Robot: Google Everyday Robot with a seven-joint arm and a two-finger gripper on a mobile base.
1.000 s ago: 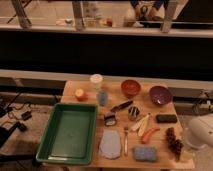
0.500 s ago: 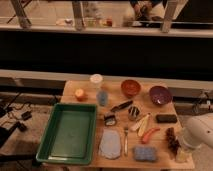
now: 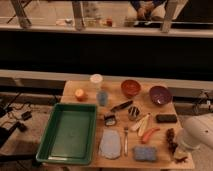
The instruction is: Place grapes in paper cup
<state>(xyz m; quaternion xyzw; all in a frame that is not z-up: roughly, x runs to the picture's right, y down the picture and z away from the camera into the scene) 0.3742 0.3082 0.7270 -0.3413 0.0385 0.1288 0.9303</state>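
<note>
The gripper (image 3: pixel 181 149), at the end of the white arm, is down at the grapes (image 3: pixel 171 139), well to the right of the green tray (image 3: pixel 70 132). I cannot tell how wide it stands or whether it holds them. The orange carrot (image 3: pixel 149 134) lies between the tray and the grapes. The paper cup (image 3: pixel 96 80) stands behind the tray's far right corner, past the blue-grey tumbler (image 3: pixel 102 97).

Dark reddish grapes (image 3: pixel 171 139), white paper cup (image 3: pixel 96 80)

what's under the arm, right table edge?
The grapes: most of the bunch shows, the lower end is partly covered by the arm. The gripper sits at their lower end; contact is hidden.
</note>
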